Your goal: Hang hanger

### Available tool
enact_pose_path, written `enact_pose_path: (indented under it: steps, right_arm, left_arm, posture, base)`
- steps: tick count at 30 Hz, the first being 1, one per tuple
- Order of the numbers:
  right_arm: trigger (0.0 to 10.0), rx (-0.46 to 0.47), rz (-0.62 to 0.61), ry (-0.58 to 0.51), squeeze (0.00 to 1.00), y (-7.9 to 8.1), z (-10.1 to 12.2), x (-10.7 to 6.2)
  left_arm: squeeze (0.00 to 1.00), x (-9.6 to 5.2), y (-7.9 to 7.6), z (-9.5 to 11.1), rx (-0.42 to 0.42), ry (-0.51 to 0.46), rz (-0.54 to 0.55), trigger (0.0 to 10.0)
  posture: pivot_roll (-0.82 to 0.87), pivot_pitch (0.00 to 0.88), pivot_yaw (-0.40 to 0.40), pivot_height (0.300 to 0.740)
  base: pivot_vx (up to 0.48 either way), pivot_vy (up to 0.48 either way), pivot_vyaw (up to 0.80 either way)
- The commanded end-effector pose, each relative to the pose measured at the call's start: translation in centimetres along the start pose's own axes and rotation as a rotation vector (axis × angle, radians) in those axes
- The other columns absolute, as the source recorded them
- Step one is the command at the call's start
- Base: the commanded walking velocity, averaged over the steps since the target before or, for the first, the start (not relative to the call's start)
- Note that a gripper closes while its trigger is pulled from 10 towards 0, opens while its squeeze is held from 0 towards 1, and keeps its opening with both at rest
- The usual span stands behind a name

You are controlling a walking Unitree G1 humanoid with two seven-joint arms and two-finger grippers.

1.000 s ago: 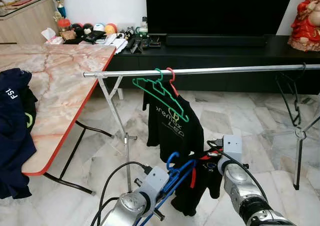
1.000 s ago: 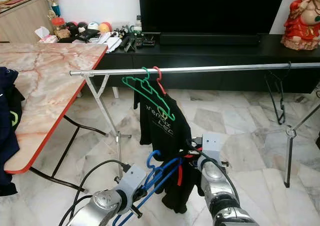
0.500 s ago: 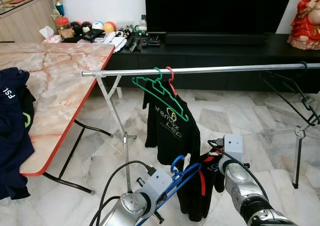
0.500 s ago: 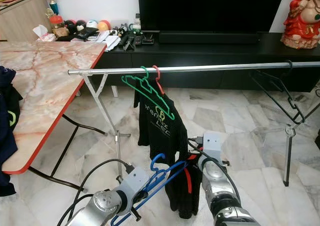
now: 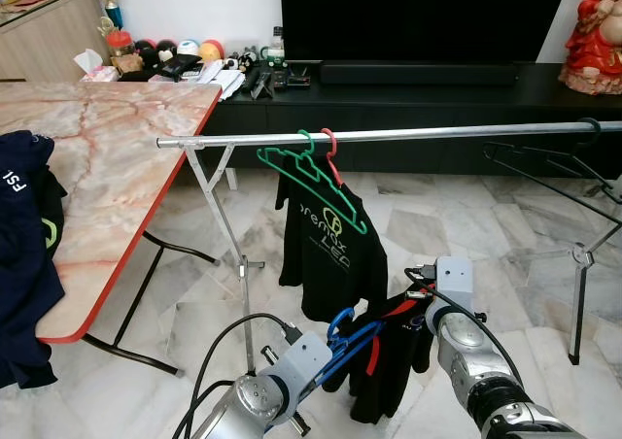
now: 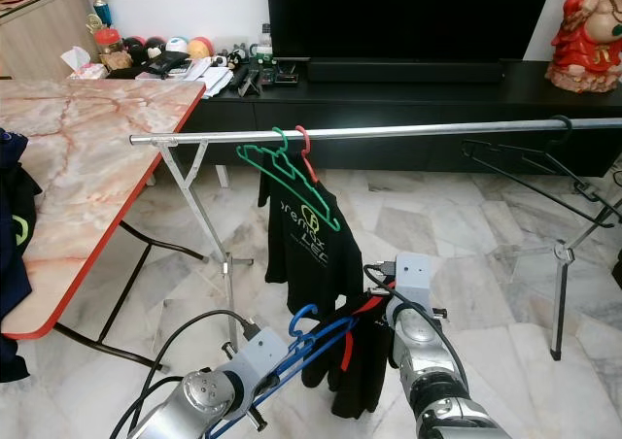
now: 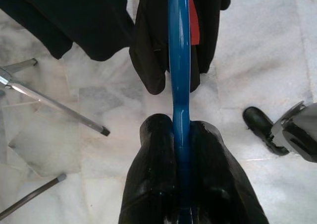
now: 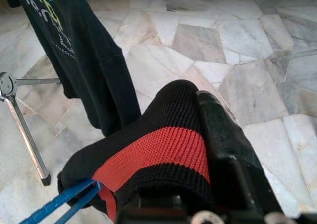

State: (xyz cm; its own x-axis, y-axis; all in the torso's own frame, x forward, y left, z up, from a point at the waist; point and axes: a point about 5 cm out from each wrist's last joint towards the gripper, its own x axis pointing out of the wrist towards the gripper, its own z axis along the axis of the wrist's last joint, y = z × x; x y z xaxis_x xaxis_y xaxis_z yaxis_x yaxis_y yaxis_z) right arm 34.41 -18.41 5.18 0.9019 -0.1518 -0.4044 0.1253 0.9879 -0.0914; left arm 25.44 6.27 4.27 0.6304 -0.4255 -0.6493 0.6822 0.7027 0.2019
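Note:
My left gripper [image 7: 181, 135] is shut on the lower bar of a blue hanger [image 5: 342, 340], low in front of me. A black garment with a red stripe [image 5: 389, 361] hangs from that hanger. My right gripper [image 8: 198, 130] is shut on the garment's red-banded collar [image 8: 158, 152], which drapes over one finger [image 8: 225, 140] and hides its tip. Beyond and above runs the silver rail [image 5: 437, 134]. It carries a green hanger [image 5: 313, 179] and a red hanger [image 5: 332, 150] bearing a black printed shirt [image 5: 330, 250].
An empty black hanger [image 5: 549, 157] hangs at the rail's right end. The rack's folding legs [image 5: 228, 230] stand on the marble floor. A marble-topped table [image 5: 117, 157] with a dark blue garment [image 5: 24, 254] is at left. A black TV console [image 5: 418, 99] lies behind.
Both grippers have kept the blue hanger and the black garment at about the same height. The empty black hanger on the right has turned on its hook to show its broad side.

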Motion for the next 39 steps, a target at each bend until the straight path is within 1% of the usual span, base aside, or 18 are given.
enact_pose_path:
  steps: [1,2,5,6,8,12,14,17,18,22,28,32,34,36,39]
  right_arm:
    - [10.0,0.007,-0.002,-0.039,0.0,0.0,1.4,0.2]
    - [10.0,0.007,-0.001,-0.039,0.0,0.0,1.4,0.2]
    - [10.0,0.006,0.004,-0.04,0.0,0.1,1.4,0.2]
    - [10.0,0.006,0.004,-0.04,0.0,0.1,1.4,0.2]
    - [10.0,0.007,0.006,-0.043,0.0,0.2,1.6,0.2]
    - [10.0,0.008,0.008,-0.047,0.0,0.3,1.8,0.3]
    - [10.0,0.008,0.011,-0.047,0.0,0.4,1.8,0.3]
    - [10.0,0.009,0.014,-0.043,0.0,0.6,1.6,0.2]
    - [10.0,0.01,0.02,-0.039,0.0,0.7,1.5,0.2]
    - [10.0,0.011,0.03,-0.031,0.0,1.0,1.3,0.2]
    - [10.0,0.016,0.034,-0.028,0.0,1.2,1.3,0.2]
    - [10.0,0.018,0.033,-0.023,0.0,1.2,1.3,0.2]
    - [10.0,0.017,0.034,-0.023,0.0,1.2,1.3,0.2]
    - [10.0,0.017,0.038,-0.023,0.0,1.3,1.3,0.2]
    - [10.0,0.017,0.04,-0.023,0.0,1.4,1.3,0.2]
  left_arm:
    - [0.0,0.1,0.1,-0.5,0.025,0.046,0.007,10.0]
    - [0.0,0.1,0.1,-0.6,0.02,0.051,0.002,10.0]
    - [0.0,0.2,-0.1,-0.8,0.055,0.071,-0.003,10.0]
    - [0.0,0.2,-0.1,-0.8,0.055,0.071,-0.003,10.0]
    - [0.0,0.2,-0.2,-1.1,0.096,0.096,-0.009,10.0]
    - [0.0,0.2,0.0,-1.1,0.12,0.086,0.008,10.0]
    - [0.0,0.2,0.4,-0.5,0.094,0.044,0.041,10.0]
    - [0.0,0.2,0.5,0.1,0.076,0.008,0.041,10.0]
    - [0.0,0.3,0.3,0.3,0.056,-0.007,0.023,10.0]
    - [0.0,0.2,-0.2,0.8,0.05,-0.038,-0.018,10.0]
    - [0.0,0.2,-0.6,1.0,0.04,-0.049,-0.048,10.0]
    - [0.0,0.0,-0.9,0.8,0.061,-0.04,-0.095,10.0]
    - [0.0,0.0,-0.8,0.9,0.053,-0.05,-0.082,10.0]
    - [0.0,0.0,-0.4,1.4,0.028,-0.085,-0.038,10.0]
    - [0.0,0.0,0.1,1.8,0.02,-0.11,-0.005,10.0]
  posture:
    - [-0.03,0.064,0.033,0.74]
    - [-0.03,0.064,0.033,0.74]
    - [-0.03,0.061,0.033,0.74]
    - [-0.03,0.061,0.033,0.74]
    - [-0.03,0.061,0.033,0.74]
    - [-0.03,0.061,0.033,0.74]
    - [-0.03,0.061,0.03,0.74]
    - [-0.03,0.062,0.029,0.74]
    - [-0.03,0.062,0.029,0.74]
    - [-0.03,0.062,0.03,0.74]
    - [-0.02,0.06,0.028,0.74]
    - [-0.02,0.06,0.028,0.74]
    - [-0.02,0.061,0.028,0.74]
    - [-0.02,0.061,0.028,0.74]
    - [-0.02,0.06,0.027,0.74]
  base:
    - [0.0,0.0,0.0]
    - [0.0,0.0,0.0]
    - [0.0,0.0,0.0]
    - [0.0,0.0,0.0]
    - [0.0,0.0,0.0]
    - [0.0,0.0,0.0]
    - [0.0,0.0,0.0]
    - [0.0,0.0,0.0]
    - [0.0,0.0,0.0]
    - [0.0,0.0,0.0]
    - [0.0,0.0,0.0]
    - [0.0,0.0,0.0]
    - [0.0,0.0,0.0]
    - [0.0,0.0,0.0]
    - [0.0,0.0,0.0]
